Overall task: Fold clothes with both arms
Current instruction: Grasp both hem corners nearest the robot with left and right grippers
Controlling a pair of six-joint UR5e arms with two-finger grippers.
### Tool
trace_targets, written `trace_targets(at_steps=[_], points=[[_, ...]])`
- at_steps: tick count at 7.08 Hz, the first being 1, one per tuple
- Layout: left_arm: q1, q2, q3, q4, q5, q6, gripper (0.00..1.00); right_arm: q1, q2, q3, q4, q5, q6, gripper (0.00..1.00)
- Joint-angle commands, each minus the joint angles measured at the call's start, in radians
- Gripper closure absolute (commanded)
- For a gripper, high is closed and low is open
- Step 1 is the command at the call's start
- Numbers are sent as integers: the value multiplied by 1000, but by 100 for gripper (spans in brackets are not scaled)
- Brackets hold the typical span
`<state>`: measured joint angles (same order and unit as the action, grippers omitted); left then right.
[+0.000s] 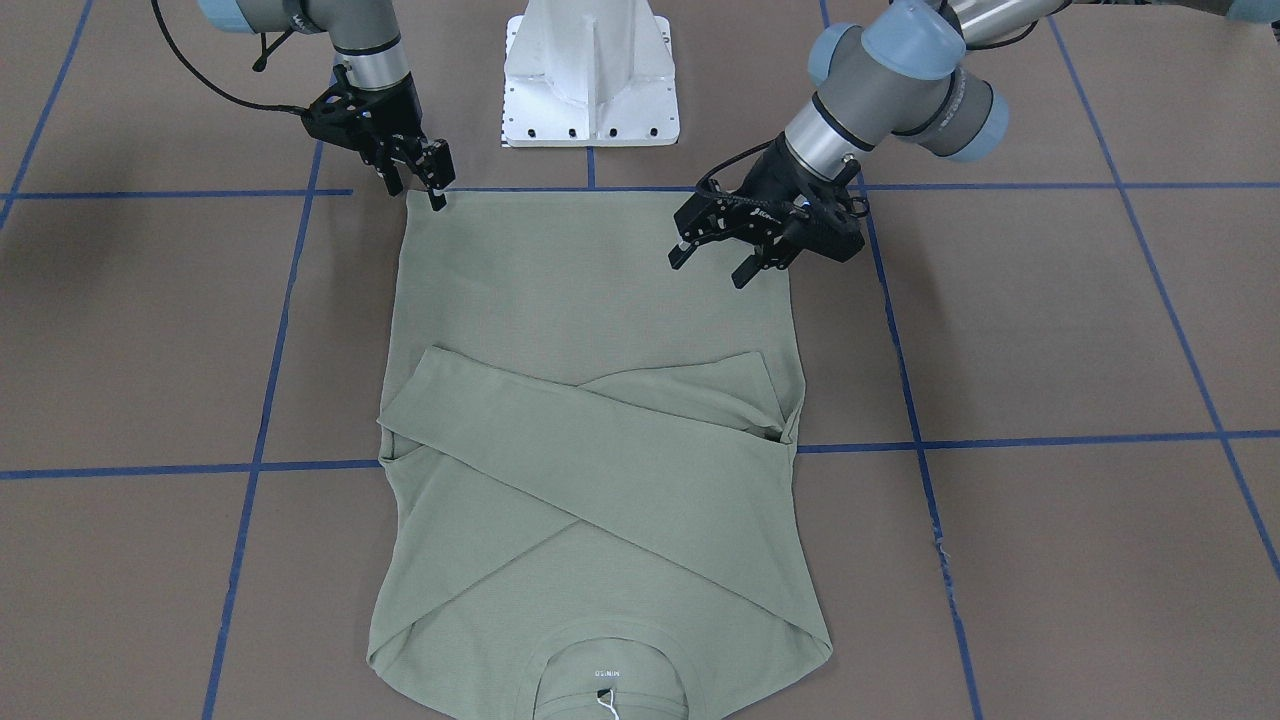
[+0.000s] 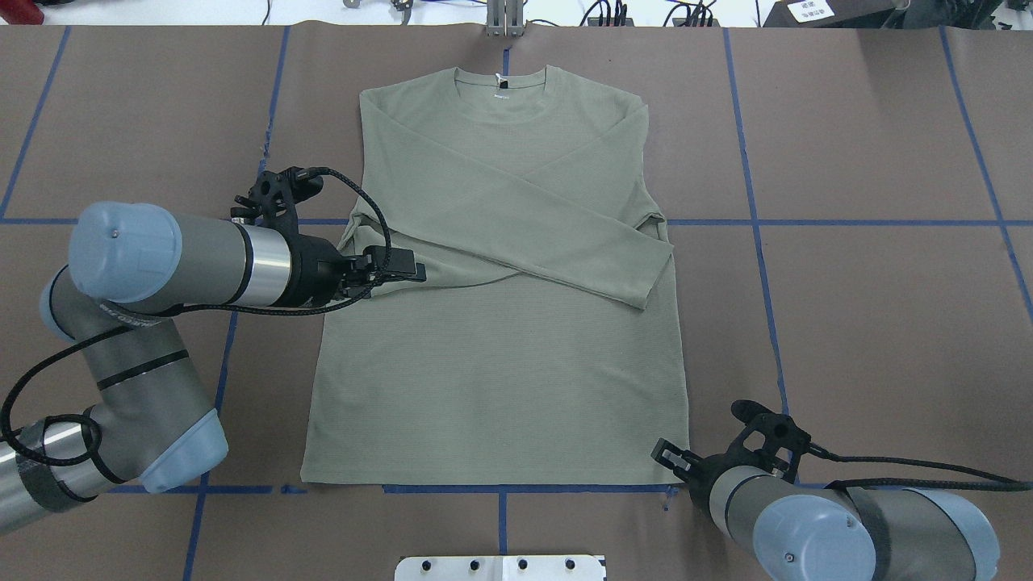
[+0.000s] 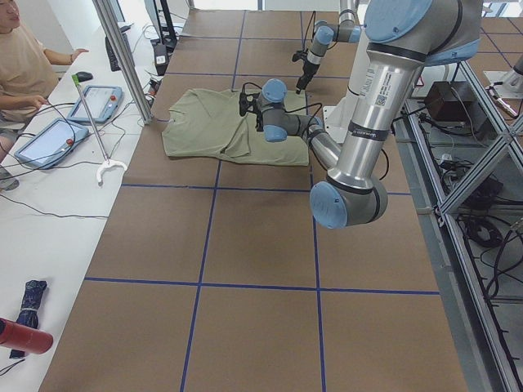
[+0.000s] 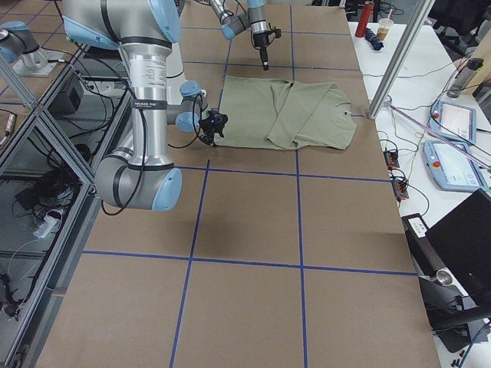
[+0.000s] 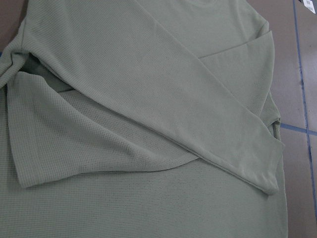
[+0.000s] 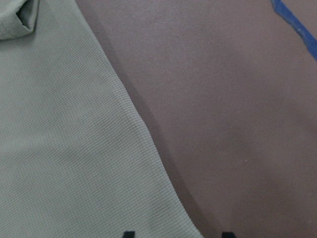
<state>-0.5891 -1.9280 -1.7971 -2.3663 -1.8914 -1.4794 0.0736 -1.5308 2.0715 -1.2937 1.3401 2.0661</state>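
The sage-green long-sleeved shirt lies flat on the brown table, both sleeves crossed over its chest and its collar away from the robot. My left gripper is open and empty, hovering above the shirt's left side next to a sleeve cuff. The left wrist view shows the crossed sleeves. My right gripper is open and empty, down at the hem's right corner. In the right wrist view its fingertips stand either side of the shirt's edge.
The white metal base stands just behind the hem. Blue tape lines grid the table. In the exterior left view a person sits at a side table with tablets, beside a metal pole.
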Motion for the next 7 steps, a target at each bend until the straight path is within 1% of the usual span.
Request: trace_targets(at_steps=[1,4,5,6,7], points=[[0,1,-2,-7,0,-5,0,-5,0,-8,1,2,0,100],[0,1,-2,-7,-3,-9,0,0,0,15,1,8,0,100],[26,6,-5,-1,5,-13,0,2,-3,33,-1,8,0,100],[84,51,-7,2,15,-124,1,0,-20,56,1,8,0,100],[165,75,-34,10,94,-207,4,2,-23,67,-1,8,0,100]])
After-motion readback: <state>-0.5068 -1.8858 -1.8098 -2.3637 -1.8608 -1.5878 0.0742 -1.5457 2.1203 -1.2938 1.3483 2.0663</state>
